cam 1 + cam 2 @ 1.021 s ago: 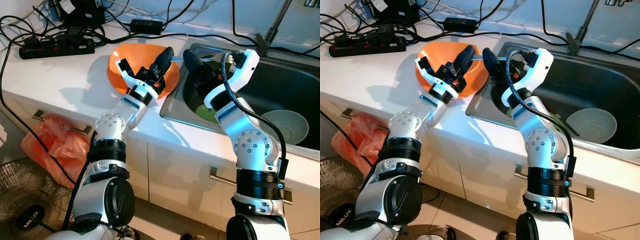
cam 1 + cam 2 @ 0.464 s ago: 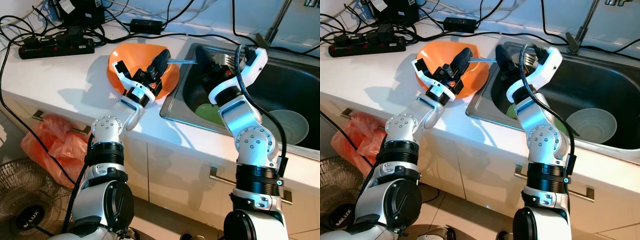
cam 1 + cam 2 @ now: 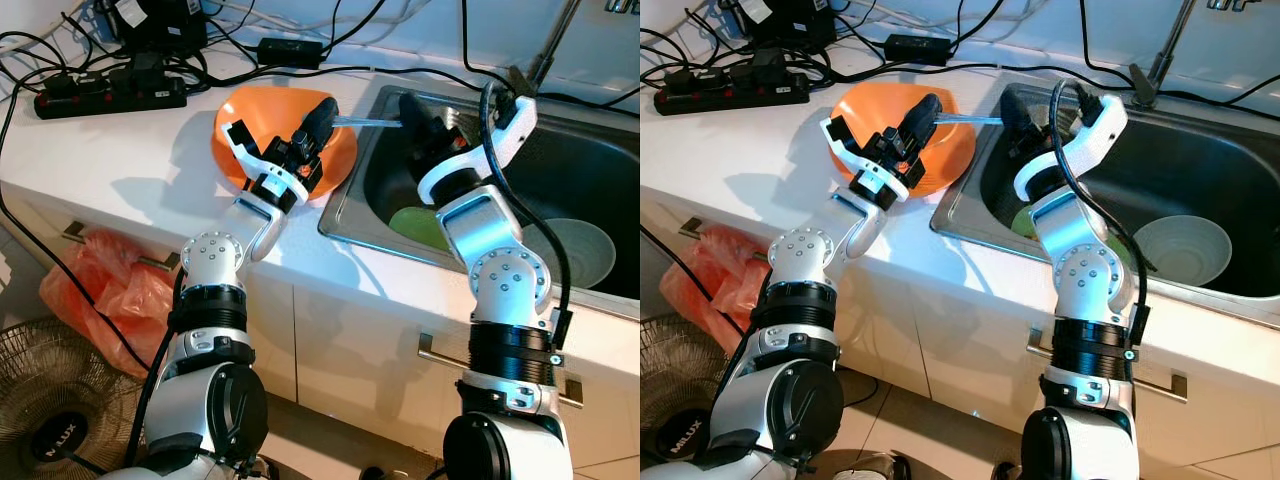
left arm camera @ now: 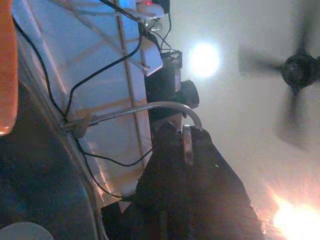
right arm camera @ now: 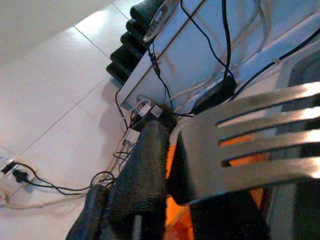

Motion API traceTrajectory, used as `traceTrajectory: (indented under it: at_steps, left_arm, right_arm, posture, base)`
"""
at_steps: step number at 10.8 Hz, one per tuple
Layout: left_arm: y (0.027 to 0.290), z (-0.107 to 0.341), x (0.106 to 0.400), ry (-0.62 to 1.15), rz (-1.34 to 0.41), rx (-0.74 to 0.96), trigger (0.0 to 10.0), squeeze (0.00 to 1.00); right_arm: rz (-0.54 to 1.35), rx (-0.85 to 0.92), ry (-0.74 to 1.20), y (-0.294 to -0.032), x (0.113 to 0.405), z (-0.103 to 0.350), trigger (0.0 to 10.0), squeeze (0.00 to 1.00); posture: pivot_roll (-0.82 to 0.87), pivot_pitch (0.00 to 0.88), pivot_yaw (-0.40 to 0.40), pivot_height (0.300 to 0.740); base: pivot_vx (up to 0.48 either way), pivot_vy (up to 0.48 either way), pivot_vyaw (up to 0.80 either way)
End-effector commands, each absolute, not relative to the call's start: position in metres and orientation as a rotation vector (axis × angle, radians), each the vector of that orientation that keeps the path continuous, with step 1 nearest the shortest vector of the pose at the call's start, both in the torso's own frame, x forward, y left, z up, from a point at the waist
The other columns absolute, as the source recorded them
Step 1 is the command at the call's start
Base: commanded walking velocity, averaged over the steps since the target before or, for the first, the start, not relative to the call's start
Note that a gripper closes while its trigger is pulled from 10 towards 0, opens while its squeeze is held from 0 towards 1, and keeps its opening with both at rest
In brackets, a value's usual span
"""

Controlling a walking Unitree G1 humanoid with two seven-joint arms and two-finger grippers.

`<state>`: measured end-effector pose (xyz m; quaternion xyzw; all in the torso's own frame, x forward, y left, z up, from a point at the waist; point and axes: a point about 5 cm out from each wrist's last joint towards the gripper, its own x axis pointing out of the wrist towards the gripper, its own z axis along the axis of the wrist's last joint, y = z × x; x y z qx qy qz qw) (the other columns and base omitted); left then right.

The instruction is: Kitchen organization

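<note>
left gripper (image 3: 322, 116) jaws clamping the fork (image 3: 368, 123) handle over the orange bowl (image 3: 250, 108) | right gripper (image 3: 415, 112) jaws pinching its neck (maybe passing it across) above the sink (image 3: 590, 160)

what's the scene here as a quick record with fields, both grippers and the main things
left gripper: shut on the handle end of a fork, above the orange bowl
right gripper: shut on the fork's neck, at the sink's left edge
fork: level, spanning from bowl to sink
orange bowl: on the white counter, beside the sink
in sink: green plate, white bowl
behind: power strip and cables
</note>
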<state>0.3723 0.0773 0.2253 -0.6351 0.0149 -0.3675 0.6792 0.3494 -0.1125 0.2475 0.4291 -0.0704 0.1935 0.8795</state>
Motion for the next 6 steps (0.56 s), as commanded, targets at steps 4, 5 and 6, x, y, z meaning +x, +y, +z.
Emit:
traceTrajectory:
  at_steps: [4,5,6]
  left_arm:
    - [0.067,0.219,0.371,0.075,-0.797,-1.358,9.5,0.7]
    - [0.065,0.216,0.372,0.095,-0.775,-1.325,10.0,1.0]
    - [0.064,0.213,0.372,0.107,-0.77,-1.29,10.0,1.0]
  right_arm:
    - [0.355,0.947,-0.146,-0.117,0.353,0.248,0.0,0.0]
    - [0.346,0.952,-0.148,-0.119,0.354,0.248,0.0,0.0]
    - [0.337,0.956,-0.15,-0.121,0.355,0.248,0.0,0.0]
  posture:
    - [0.09,0.073,0.003,0.74]
    - [0.09,0.072,0.005,0.74]
    - [0.09,0.069,0.006,0.74]
  base:
    - [0.0,0.0,0.0]
    - [0.0,0.0,0.0]
    - [0.0,0.0,0.0]
